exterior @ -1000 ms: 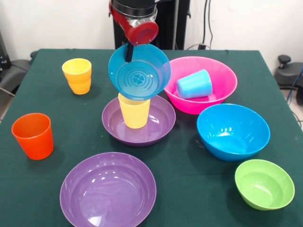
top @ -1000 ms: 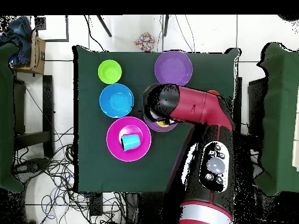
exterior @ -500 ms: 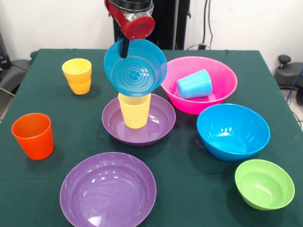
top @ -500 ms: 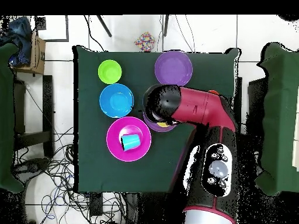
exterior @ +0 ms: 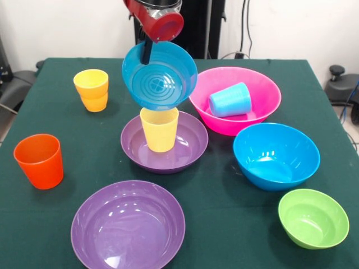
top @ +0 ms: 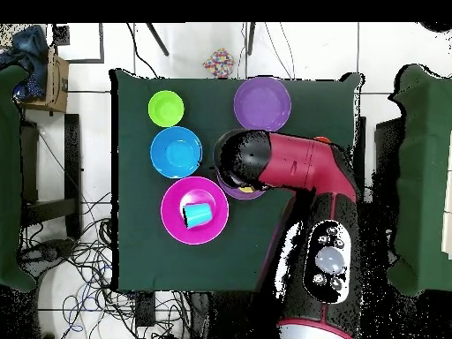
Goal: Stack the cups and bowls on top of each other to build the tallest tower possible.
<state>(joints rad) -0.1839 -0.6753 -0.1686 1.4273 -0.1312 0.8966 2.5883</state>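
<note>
My gripper point(exterior: 147, 51) is shut on the rim of the small blue bowl point(exterior: 161, 77) and holds it tilted in the air, its open inside facing the camera. Right under it a pale yellow cup point(exterior: 159, 130) stands upright in a shallow purple bowl point(exterior: 190, 143) at mid table; bowl and cup are a small gap apart. In the overhead view the arm point(top: 291, 163) hides the gripper, the held bowl and most of that purple bowl point(top: 231, 189).
A pink bowl point(exterior: 263, 106) holds a light blue cup point(exterior: 230, 100) lying on its side. The big blue bowl point(exterior: 276, 157), green bowl point(exterior: 313, 218), second purple bowl point(exterior: 128, 225), orange cup point(exterior: 39, 161) and two nested amber cups point(exterior: 92, 89) stand around.
The gripper has lifted the small blue bowl a little higher and slightly to the left in the front view, opening a gap above the yellow cup. Nothing else has moved.
</note>
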